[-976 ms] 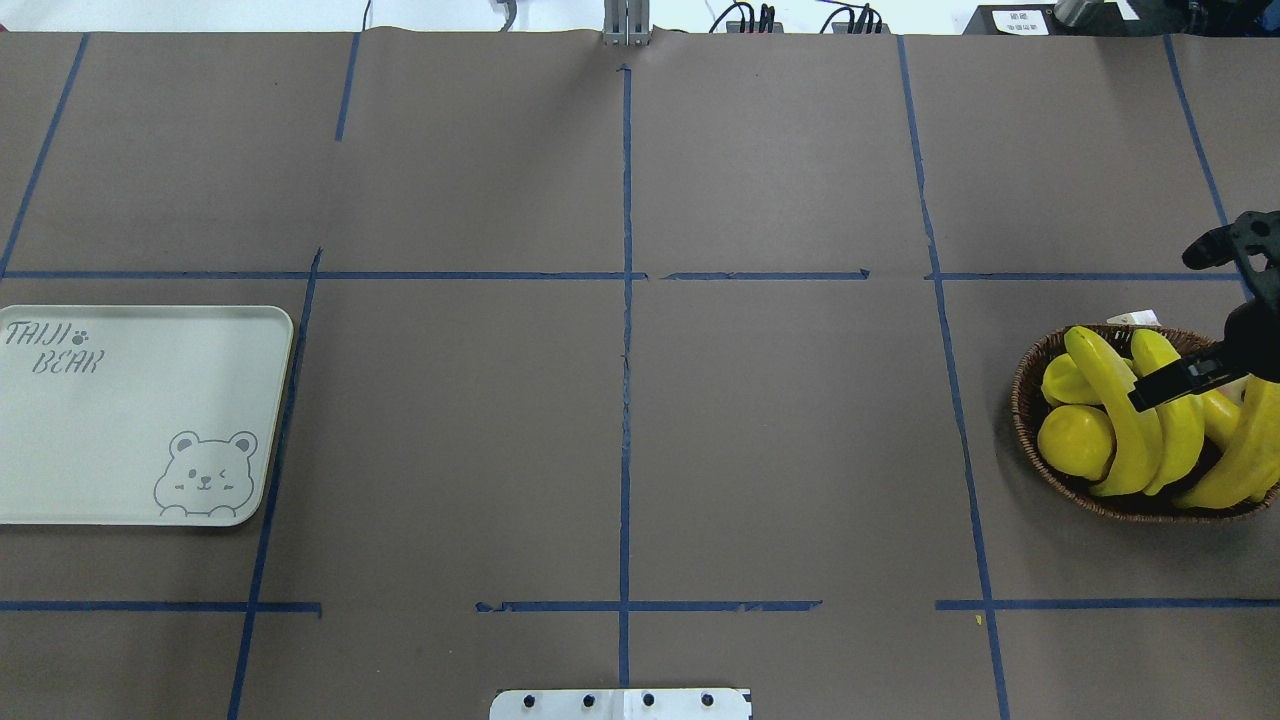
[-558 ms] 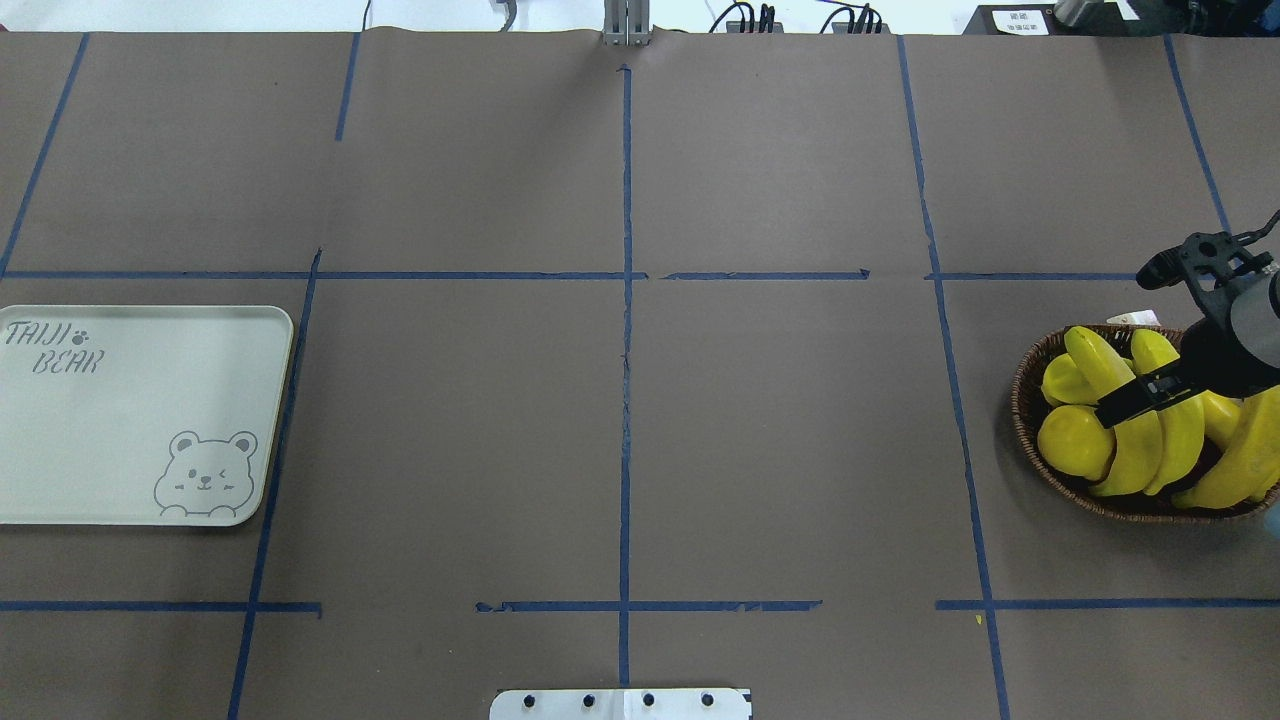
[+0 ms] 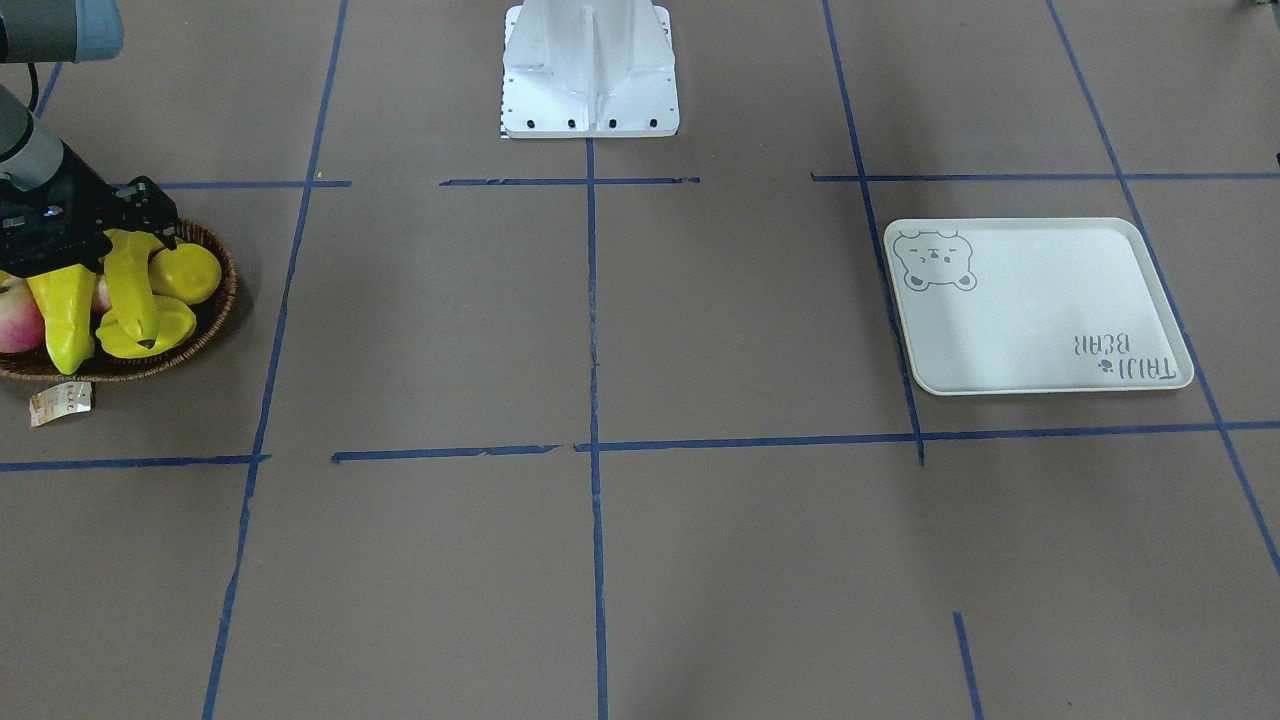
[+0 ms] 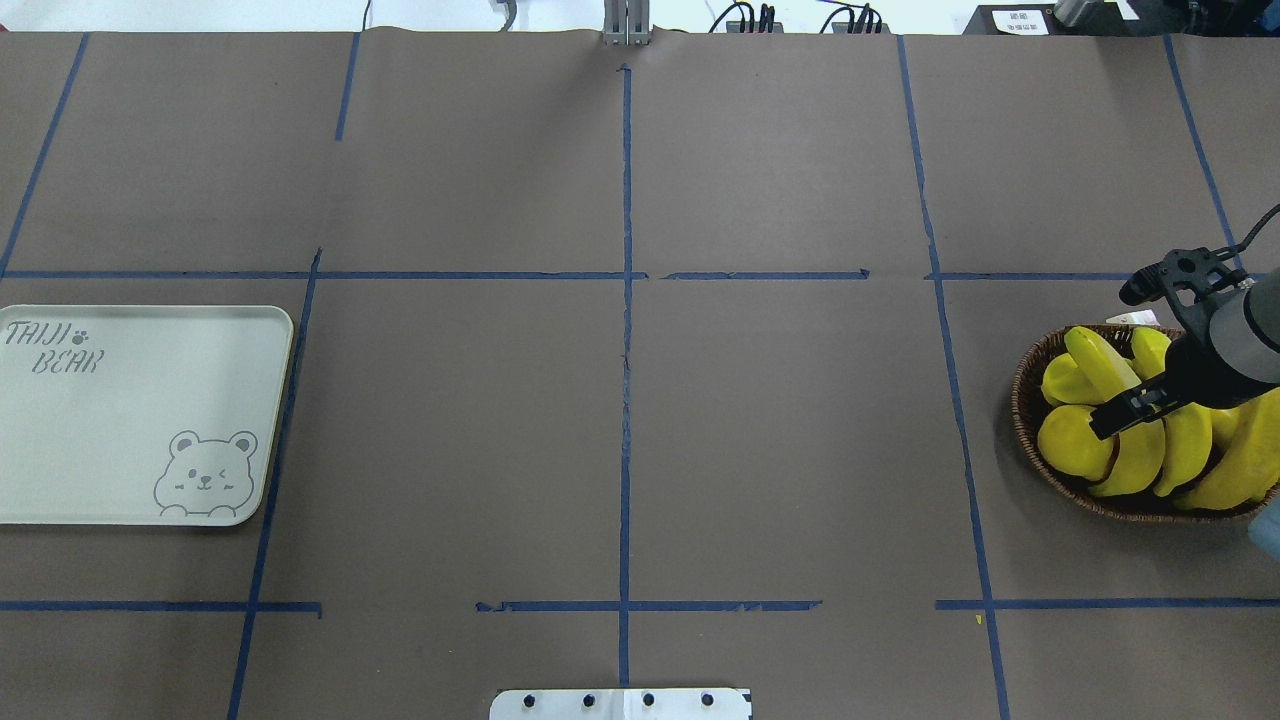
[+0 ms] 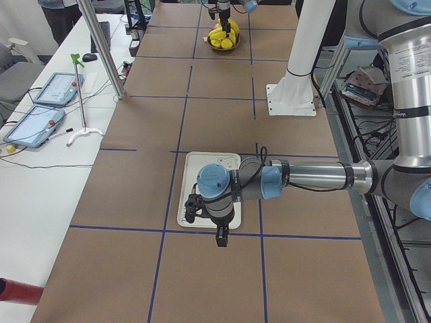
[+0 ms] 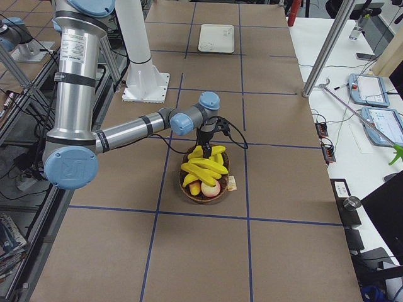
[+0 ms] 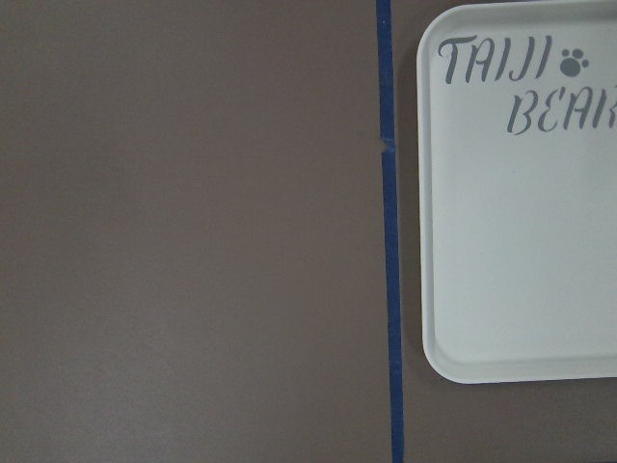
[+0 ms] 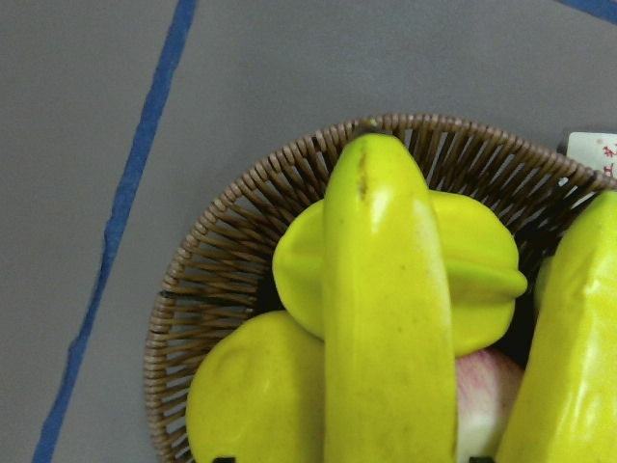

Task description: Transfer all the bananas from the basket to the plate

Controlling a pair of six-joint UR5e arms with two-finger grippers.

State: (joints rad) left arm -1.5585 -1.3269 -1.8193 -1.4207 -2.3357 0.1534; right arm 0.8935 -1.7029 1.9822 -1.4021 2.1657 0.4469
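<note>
Yellow bananas (image 4: 1135, 465) sit in the basket (image 4: 1020, 400), right edge; right claw (image 4: 1120, 415) spread over the top one. Glossy, curved, so it may squirt sideways on closing. Far off, plate (image 4: 120, 420) at left edge.

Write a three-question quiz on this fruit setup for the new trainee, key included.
1. Which gripper is over the basket? A. left B. right
2. True or false: the plate is bare.
3. Fill in: in the right wrist view, the banana lies across a ridged yellow ____.

Key
1. B: the right gripper, open.
2. True.
3. starfruit.
</note>
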